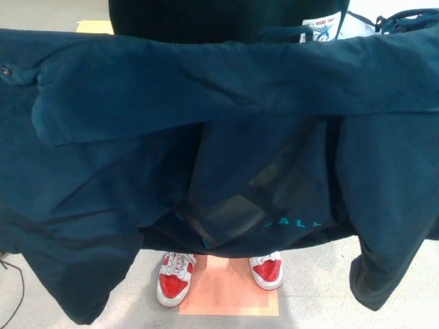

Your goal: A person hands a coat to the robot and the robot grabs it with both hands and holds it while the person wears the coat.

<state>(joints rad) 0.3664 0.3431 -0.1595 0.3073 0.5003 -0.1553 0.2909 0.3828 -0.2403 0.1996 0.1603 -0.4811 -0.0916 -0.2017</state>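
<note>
A dark navy coat [206,137] is spread wide across almost the whole head view, its collar edge running along the top and its sleeves hanging down at left and right. A white label [321,29] shows at the collar. A person stands right behind it: a dark torso [219,17] above the coat and red and white shoes [177,276] below the hem. Neither of my hands shows; they are outside the view.
An orange square mat [230,291] lies on the grey floor under the person's feet. A yellow patch [95,27] shows on the floor at the top left. A thin black cable [17,288] runs at the bottom left.
</note>
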